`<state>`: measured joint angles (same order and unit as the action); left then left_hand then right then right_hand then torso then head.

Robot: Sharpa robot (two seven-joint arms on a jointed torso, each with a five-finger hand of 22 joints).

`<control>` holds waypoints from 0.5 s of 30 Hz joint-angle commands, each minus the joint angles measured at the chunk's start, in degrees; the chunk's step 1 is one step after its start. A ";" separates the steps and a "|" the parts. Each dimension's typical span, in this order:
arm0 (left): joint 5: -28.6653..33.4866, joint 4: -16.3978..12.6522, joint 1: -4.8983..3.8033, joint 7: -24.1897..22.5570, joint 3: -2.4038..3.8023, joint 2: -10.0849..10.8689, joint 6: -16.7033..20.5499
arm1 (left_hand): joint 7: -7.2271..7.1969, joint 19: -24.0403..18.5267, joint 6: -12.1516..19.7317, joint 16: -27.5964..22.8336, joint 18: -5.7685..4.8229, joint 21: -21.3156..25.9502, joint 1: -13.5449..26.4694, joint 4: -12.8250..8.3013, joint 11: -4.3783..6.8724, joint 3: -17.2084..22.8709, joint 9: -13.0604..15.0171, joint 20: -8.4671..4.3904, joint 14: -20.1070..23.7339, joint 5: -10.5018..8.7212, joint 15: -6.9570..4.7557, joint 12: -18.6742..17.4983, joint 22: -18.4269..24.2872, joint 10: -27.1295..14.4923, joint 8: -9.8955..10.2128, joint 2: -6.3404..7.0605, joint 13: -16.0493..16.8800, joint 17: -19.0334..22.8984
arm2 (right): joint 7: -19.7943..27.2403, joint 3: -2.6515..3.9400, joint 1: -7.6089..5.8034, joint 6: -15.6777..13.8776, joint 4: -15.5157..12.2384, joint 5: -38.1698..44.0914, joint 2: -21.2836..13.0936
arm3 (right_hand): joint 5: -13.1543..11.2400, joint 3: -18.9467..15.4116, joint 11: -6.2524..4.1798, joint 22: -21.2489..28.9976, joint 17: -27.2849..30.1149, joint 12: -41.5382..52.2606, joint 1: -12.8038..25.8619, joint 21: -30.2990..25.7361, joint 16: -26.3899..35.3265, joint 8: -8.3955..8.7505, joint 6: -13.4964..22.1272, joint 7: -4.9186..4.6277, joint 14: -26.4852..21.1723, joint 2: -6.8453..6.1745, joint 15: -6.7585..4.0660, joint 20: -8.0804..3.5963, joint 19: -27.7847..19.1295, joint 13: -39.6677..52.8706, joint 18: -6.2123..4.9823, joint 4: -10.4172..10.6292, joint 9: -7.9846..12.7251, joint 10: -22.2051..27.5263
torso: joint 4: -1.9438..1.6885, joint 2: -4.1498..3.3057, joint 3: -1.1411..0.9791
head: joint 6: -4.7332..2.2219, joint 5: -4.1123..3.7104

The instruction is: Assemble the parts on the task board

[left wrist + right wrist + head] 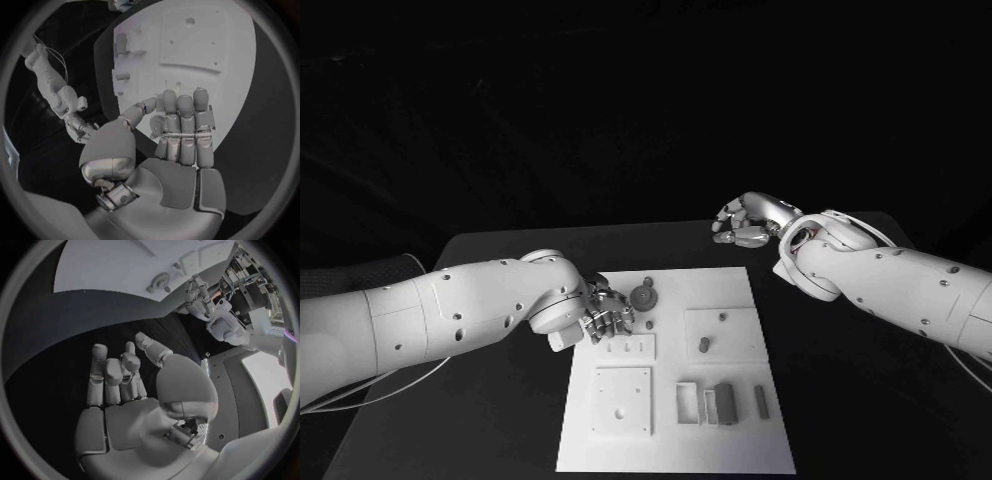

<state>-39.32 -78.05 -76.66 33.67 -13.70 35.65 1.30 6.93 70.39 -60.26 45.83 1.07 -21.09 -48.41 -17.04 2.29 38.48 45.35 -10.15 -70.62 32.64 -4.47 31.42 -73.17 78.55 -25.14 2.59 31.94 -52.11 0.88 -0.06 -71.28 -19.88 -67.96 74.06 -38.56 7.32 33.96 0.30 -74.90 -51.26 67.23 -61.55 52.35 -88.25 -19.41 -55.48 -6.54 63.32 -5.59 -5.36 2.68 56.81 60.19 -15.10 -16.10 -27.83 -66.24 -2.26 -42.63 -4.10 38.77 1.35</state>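
The left robot hand (606,318) hovers over the task board's (733,455) far-left edge, fingers curled on nothing, beside a round grey part (645,296). The right robot hand (750,222) hangs empty, fingers apart, above the desk (502,250) beyond the board.

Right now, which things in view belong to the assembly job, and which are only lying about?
Job:
- board, the white plate
- round part near the board's far left corner
- long parts on the near half
- left hand, over the board's left edge
- right hand, empty, off the board

Lying about:
- only the table; I see nothing loose on it.
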 commanded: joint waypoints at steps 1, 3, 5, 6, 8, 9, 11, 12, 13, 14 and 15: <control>-1.51 0.28 0.42 -0.24 0.03 -0.43 -0.74 | -6.70 0.70 -7.22 1.14 1.58 -0.44 0.43 1.79 1.27 1.12 3.61 -0.30 0.09 0.24 -0.52 1.00 -0.51 -0.77 -1.93 -0.54 0.20 0.37 | 0.81 0.12 -0.02 -0.04 -0.14 -0.29 0.13 | 0.28 0.26 0.01 -0.85 0.06 -0.33 -0.28 -0.11 0.29 0.34 0.37 -0.13 -0.23 -0.51 -0.06 -0.26 0.01 -0.07 0.10 -0.15 0.05 0.45 | 0.00 -0.01 -0.06 | 0.37 -0.02; -1.62 0.53 0.65 -0.19 0.03 -0.70 -0.61 | -7.04 1.15 -7.56 2.41 1.61 -0.83 0.61 2.07 1.60 0.99 4.21 -0.56 -0.14 0.10 -0.80 2.09 -1.03 -0.52 -2.81 -0.53 0.42 0.73 | 0.82 0.15 -0.02 0.01 -0.18 -0.29 0.18 | 0.28 0.27 0.02 -0.85 0.06 -0.33 -0.30 -0.11 0.30 0.35 0.37 -0.13 -0.23 -0.51 -0.06 -0.26 0.01 -0.07 0.10 -0.15 0.05 0.45 | 0.00 0.00 -0.01 | 0.65 -0.19; -1.68 0.72 0.85 -0.03 0.03 -0.93 -1.10 | -7.06 1.15 -7.55 2.51 1.61 -0.84 0.58 2.05 1.62 1.02 4.27 -0.59 -0.11 0.15 -0.82 2.18 -1.07 -0.54 -2.87 -0.54 0.43 0.78 | 0.83 0.16 -0.02 0.06 -0.23 -0.29 0.21 | 0.28 0.28 0.02 -0.85 0.06 -0.33 -0.31 -0.11 0.30 0.35 0.37 -0.13 -0.23 -0.50 -0.06 -0.26 0.01 -0.07 0.10 -0.15 0.05 0.45 | 0.00 0.01 -0.01 | 0.83 -0.17; -1.76 0.79 0.96 0.07 0.03 -1.01 -1.17 | -7.08 1.15 -7.54 2.61 1.61 -0.86 0.56 2.04 1.64 1.06 4.31 -0.60 -0.09 0.24 -0.84 2.26 -1.12 -0.56 -2.92 -0.56 0.44 0.84 | 0.83 0.17 -0.02 0.08 -0.24 -0.29 0.22 | 0.28 0.28 0.02 -0.85 0.07 -0.33 -0.31 -0.11 0.30 0.35 0.36 -0.13 -0.23 -0.50 -0.06 -0.25 0.01 -0.07 0.10 -0.15 0.05 0.45 | 0.01 0.01 -0.01 | 0.94 -0.17; -2.41 1.05 1.21 0.25 0.02 -1.28 -1.95 | -7.10 1.16 -7.52 2.77 1.60 -0.88 0.50 1.97 1.66 1.11 4.38 -0.64 -0.06 0.40 -0.86 2.39 -1.19 -0.60 -3.01 -0.57 0.45 0.93 | 0.81 0.19 -0.02 0.14 -0.31 -0.29 0.21 | 0.28 0.29 0.02 -0.85 0.07 -0.33 -0.31 -0.12 0.30 0.35 0.36 -0.14 -0.23 -0.50 -0.06 -0.25 0.01 -0.07 0.10 -0.15 0.05 0.45 | 0.03 -0.02 -0.04 | 1.22 -0.16; -2.59 1.16 1.28 0.51 0.02 -1.38 -1.94 | -7.11 1.17 -7.51 2.85 1.60 -0.90 0.47 1.92 1.67 1.13 4.42 -0.65 -0.04 0.47 -0.87 2.45 -1.23 -0.61 -3.05 -0.56 0.45 0.98 | 0.81 0.19 -0.02 0.15 -0.32 -0.29 0.23 | 0.28 0.29 0.02 -0.85 0.07 -0.33 -0.32 -0.12 0.30 0.36 0.36 -0.14 -0.23 -0.50 -0.06 -0.25 0.01 -0.07 0.10 -0.14 0.05 0.45 | 0.03 -0.03 -0.06 | 1.36 -0.14; -4.06 1.32 1.48 0.71 0.02 -1.54 -2.12 | -7.15 1.22 -7.50 3.11 1.59 -0.97 0.38 1.82 1.72 1.18 4.52 -0.70 -0.04 0.76 -0.92 2.66 -1.36 -0.63 -3.18 -0.54 0.45 1.13 | 0.82 0.20 -0.02 0.22 -0.39 -0.29 0.24 | 0.27 0.29 0.02 -0.85 0.07 -0.33 -0.32 -0.12 0.30 0.36 0.36 -0.14 -0.24 -0.51 -0.06 -0.25 0.01 -0.08 0.10 -0.14 0.05 0.45 | 0.06 -0.04 -0.08 | 1.50 -0.14; -4.62 1.34 1.55 0.76 0.02 -1.56 -2.00 | -7.15 1.24 -7.49 3.19 1.59 -0.98 0.36 1.79 1.72 1.20 4.55 -0.71 -0.03 0.84 -0.94 2.72 -1.40 -0.64 -3.22 -0.56 0.45 1.19 | 0.82 0.20 -0.02 0.23 -0.43 -0.29 0.23 | 0.27 0.29 0.02 -0.85 0.07 -0.34 -0.32 -0.12 0.30 0.36 0.36 -0.14 -0.24 -0.51 -0.06 -0.24 0.01 -0.08 0.10 -0.14 0.05 0.45 | 0.07 -0.03 -0.08 | 1.60 -0.14; -5.03 1.38 1.60 0.81 0.02 -1.59 -2.09 | -7.16 1.24 -7.48 3.23 1.58 -0.99 0.35 1.78 1.73 1.21 4.57 -0.72 -0.02 0.90 -0.94 2.76 -1.42 -0.65 -3.24 -0.57 0.45 1.22 | 0.82 0.20 -0.02 0.24 -0.46 -0.29 0.23 | 0.27 0.29 0.02 -0.85 0.07 -0.34 -0.31 -0.12 0.31 0.37 0.36 -0.14 -0.24 -0.51 -0.06 -0.24 0.01 -0.08 0.10 -0.13 0.05 0.46 | 0.08 -0.03 -0.08 | 1.65 -0.13; -5.34 1.42 1.64 0.90 0.02 -1.59 -2.22 | -7.16 1.26 -7.48 3.30 1.58 -1.01 0.34 1.75 1.74 1.21 4.59 -0.73 -0.02 0.99 -0.96 2.82 -1.45 -0.66 -3.27 -0.56 0.44 1.27 | 0.83 0.20 -0.02 0.26 -0.47 -0.29 0.24 | 0.27 0.29 0.02 -0.85 0.07 -0.34 -0.31 -0.12 0.31 0.37 0.36 -0.14 -0.24 -0.51 -0.06 -0.24 0.00 -0.08 0.10 -0.13 0.04 0.46 | 0.08 -0.03 -0.08 | 1.65 -0.13; -5.56 1.45 1.64 0.96 0.02 -1.61 -2.19 | -7.18 1.28 -7.49 3.39 1.58 -1.03 0.31 1.72 1.75 1.23 4.62 -0.74 -0.02 1.10 -0.97 2.88 -1.50 -0.66 -3.32 -0.57 0.44 1.34 | 0.84 0.20 -0.02 0.29 -0.49 -0.29 0.23 | 0.27 0.29 0.02 -0.85 0.07 -0.34 -0.32 -0.12 0.31 0.37 0.36 -0.14 -0.24 -0.51 -0.06 -0.24 0.00 -0.08 0.10 -0.13 0.04 0.46 | 0.09 -0.03 -0.08 | 1.75 -0.12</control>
<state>-42.29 -76.60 -75.04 34.11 -13.71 34.17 0.42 6.80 71.28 -60.40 49.05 1.05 -21.87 -47.58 -16.48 2.76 38.11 45.39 -10.83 -70.74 33.52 -5.04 34.12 -74.62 79.01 -25.83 2.49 32.32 -50.80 1.08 0.09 -71.28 -19.86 -68.32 73.80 -38.38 7.32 33.94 0.30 -74.90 -51.26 67.23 -61.77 52.35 -88.25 -19.41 -55.39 -6.43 63.29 -5.81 -5.28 2.68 56.81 60.19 -15.10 -16.11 -27.83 -66.24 -2.21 -42.65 -4.16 40.34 1.19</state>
